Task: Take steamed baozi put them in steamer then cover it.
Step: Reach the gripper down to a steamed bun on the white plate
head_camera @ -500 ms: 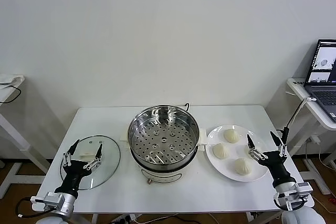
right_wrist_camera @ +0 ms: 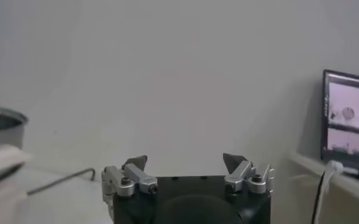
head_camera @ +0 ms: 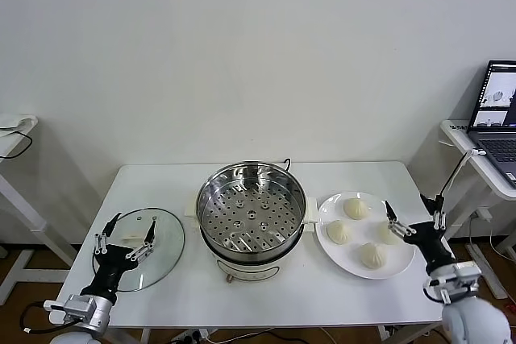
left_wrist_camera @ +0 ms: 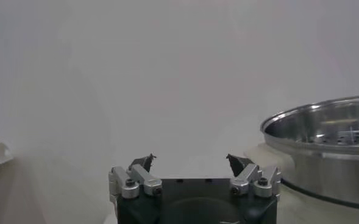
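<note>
The steamer (head_camera: 206,217), a shiny steel pot with a perforated tray, stands uncovered at the table's middle; its wall also shows in the left wrist view (left_wrist_camera: 325,143). Several baozi (head_camera: 355,208) lie on a white plate (head_camera: 326,213) to its right. The cover (head_camera: 165,239), a glass lid, lies flat on the table left of the pot. My left gripper (head_camera: 135,223) (left_wrist_camera: 190,158) hovers open over the lid's near part, holding nothing. My right gripper (head_camera: 414,213) (right_wrist_camera: 184,159) stands open and empty at the plate's right edge, partly hiding one bun.
A laptop (head_camera: 500,110) (right_wrist_camera: 348,125) sits on a side table at the far right, with a cable (head_camera: 455,171) hanging beside it. Another side table (head_camera: 16,130) stands at the far left. The white table's front edge (head_camera: 266,324) runs just before both grippers.
My right gripper has shifted a little to the right and farther from me, uncovering more of the bun by the plate's right edge. The left gripper has hardly moved.
</note>
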